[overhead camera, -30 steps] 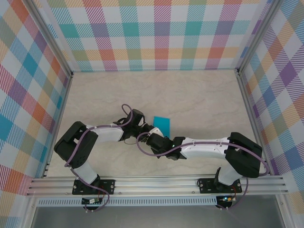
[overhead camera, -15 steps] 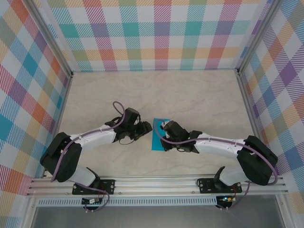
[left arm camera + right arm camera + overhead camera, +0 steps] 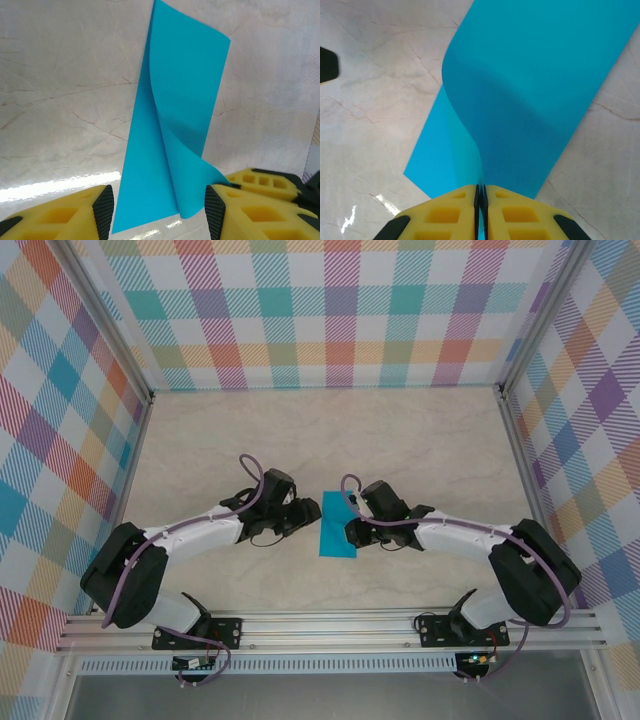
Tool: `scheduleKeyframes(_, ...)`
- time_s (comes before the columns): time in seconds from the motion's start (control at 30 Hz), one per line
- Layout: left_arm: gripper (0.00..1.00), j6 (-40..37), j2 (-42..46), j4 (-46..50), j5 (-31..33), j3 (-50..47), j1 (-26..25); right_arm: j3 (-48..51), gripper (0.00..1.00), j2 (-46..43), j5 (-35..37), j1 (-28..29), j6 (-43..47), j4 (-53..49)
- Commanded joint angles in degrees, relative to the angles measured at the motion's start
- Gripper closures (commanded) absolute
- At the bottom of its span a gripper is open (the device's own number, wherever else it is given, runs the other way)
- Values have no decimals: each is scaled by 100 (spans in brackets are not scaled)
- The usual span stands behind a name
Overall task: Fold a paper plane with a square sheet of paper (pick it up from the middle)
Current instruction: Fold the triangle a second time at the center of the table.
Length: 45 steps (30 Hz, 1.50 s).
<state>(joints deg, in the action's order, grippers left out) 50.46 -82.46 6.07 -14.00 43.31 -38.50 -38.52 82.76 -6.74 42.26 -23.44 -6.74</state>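
The thin, teal-blue square sheet of paper [image 3: 338, 525] lay on the pale marble-patterned table [image 3: 420, 440] between the two arms. It was folded in half along a straight crease, with the top layer's near corner pulled up and across. The right tool [image 3: 481, 192] was pressed together, pinching an edge of the raised flap. The left tool [image 3: 157, 216] stood spread, its yellow fingers [image 3: 75, 215] either side of the sheet's near end, gripping nothing. Judging by this, the first fold was made and a nose fold was under way; the rest of the nose folds and the wings remained.
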Motion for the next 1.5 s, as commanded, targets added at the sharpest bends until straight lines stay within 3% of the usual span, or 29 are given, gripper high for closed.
scheduleKeyframes(0.0, 46, -256, -92, 30, -29, 15, -152, -215, 87, 194, -143, -89, 107, -84)
scheduleKeyframes(0.37, 46, -533, -340, 39, 246, 175, -527, -425, 87, 559, -389, -363, 335, -97)
scheduleKeyframes(0.83, 51, -583, -481, -53, 297, 266, -641, -647, 87, 847, -492, -543, 599, -186)
scheduleKeyframes(1.47, 81, -275, -885, -505, 152, 405, -799, -696, 87, 1097, -591, -683, 727, -110)
